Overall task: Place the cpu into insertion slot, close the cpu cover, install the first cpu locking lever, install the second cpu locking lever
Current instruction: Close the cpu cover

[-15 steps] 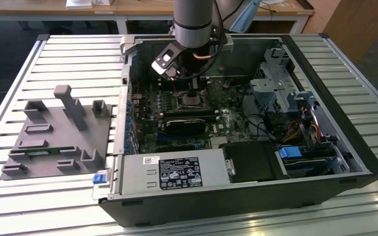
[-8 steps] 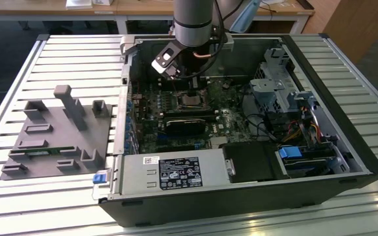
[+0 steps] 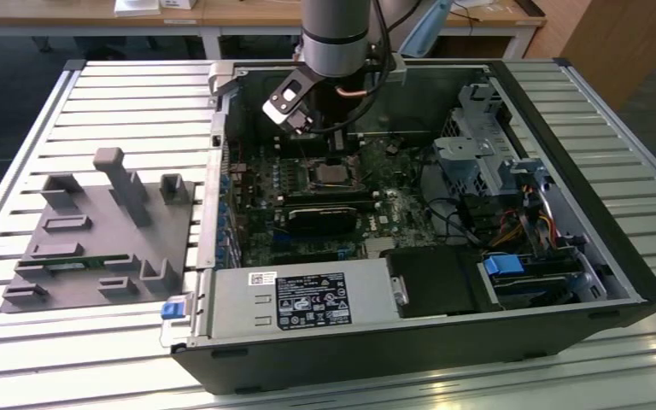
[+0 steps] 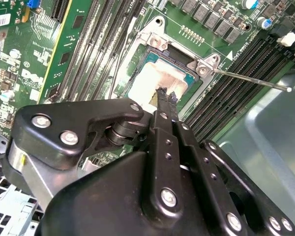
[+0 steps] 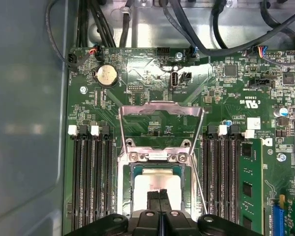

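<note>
The black two-fingered gripper (image 5: pixel 160 193) hangs low inside the open dark computer case (image 3: pixel 419 359). Its fingers are brought fully together with nothing seen between them. In both wrist views their tips sit over the middle of the cpu (image 5: pixel 156 181), a small flat square chip with a dull silver metal top and a green rim; whether the tips press on the metal or stop just above it I cannot tell. The cpu lies flat in the insertion slot (image 4: pixel 169 48), the small dark-bordered socket set into the green circuit board (image 5: pixel 137 73), directly beneath the gripper. The cpu cover (image 5: pixel 160 109), a thin silver metal frame with a square cut-out, is swung open on the hinge side of the socket, clear of the chip, and the board shows through its cut-out. A thin silver wire locking lever (image 4: pixel 250 81) slants away from one corner of the socket, out over the long black memory slots (image 4: pixel 226 93). In the exterior view the grey robot arm (image 3: pixel 334 38) comes straight down into the case, which rests on a slatted metal table (image 3: pixel 100 102). A grey plastic fixture block (image 3: pixel 100 231) sits on the table, just beside the case on the exterior view's left.
</note>
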